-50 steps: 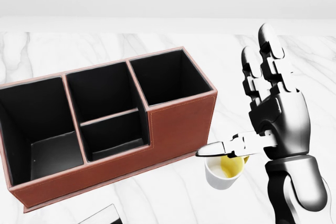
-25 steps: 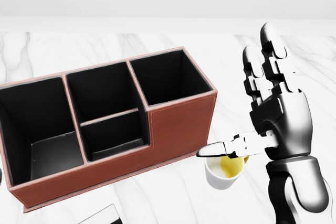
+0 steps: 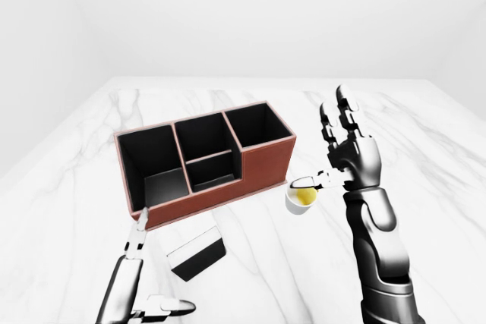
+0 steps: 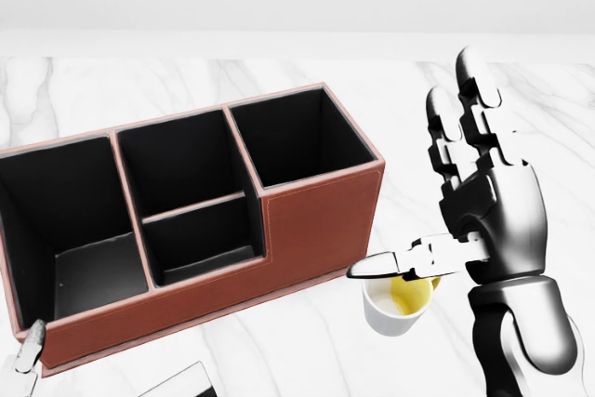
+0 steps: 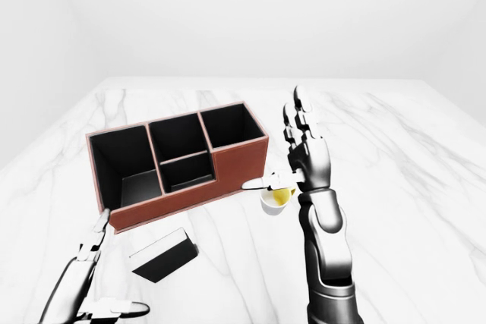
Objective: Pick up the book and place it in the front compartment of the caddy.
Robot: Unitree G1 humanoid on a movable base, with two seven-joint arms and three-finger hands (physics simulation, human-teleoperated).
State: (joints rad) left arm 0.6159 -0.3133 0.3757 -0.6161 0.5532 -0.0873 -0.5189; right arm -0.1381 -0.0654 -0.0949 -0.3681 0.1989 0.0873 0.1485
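The book (image 3: 197,254), black with a white edge, lies flat on the marble table (image 3: 425,157), below the caddy in the left-eye view. The brown caddy (image 3: 262,165) has several black compartments, all empty. My left hand (image 3: 152,275) is open at the bottom left, fingers up, just left of the book and touching nothing. My right hand (image 3: 334,153) is open, fingers pointing up, right of the caddy and above a cup; its thumb points left.
A small white cup (image 3: 301,199) with a yellow inside stands on the table just right of the caddy, under my right thumb. The table's far edge meets a plain white wall.
My left hand has risen into the head view at the bottom left corner. The right hand, caddy and cup have not moved.
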